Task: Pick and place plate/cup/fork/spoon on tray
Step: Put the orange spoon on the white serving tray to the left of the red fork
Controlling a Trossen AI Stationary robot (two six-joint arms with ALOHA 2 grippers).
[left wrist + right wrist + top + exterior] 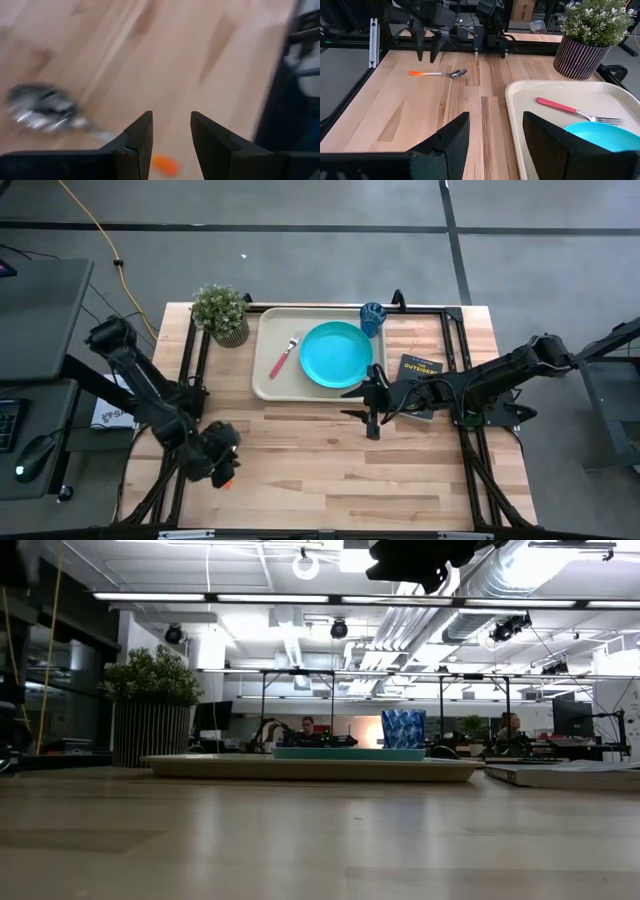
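The beige tray [275, 385] lies at the far middle of the table. On it rest the turquoise plate [336, 354], the red-pink-handled fork [285, 357] and, in its far right corner, the blue cup [373, 317]. The spoon [438, 73] lies flat on the wood near the left edge, and its orange handle [165, 164] shows below my left fingers. My left gripper [426, 57] hangs open just above the handle end, clear of it. My right gripper [495, 120] stands open near the tray's near right corner, holding nothing.
A potted plant [222, 313] stands at the tray's far left corner. A dark book [420, 368] lies right of the tray, partly under my right arm. Black frame rails [192, 350] run along the table's left and right sides. Bare wood [330, 470] fills the near middle.
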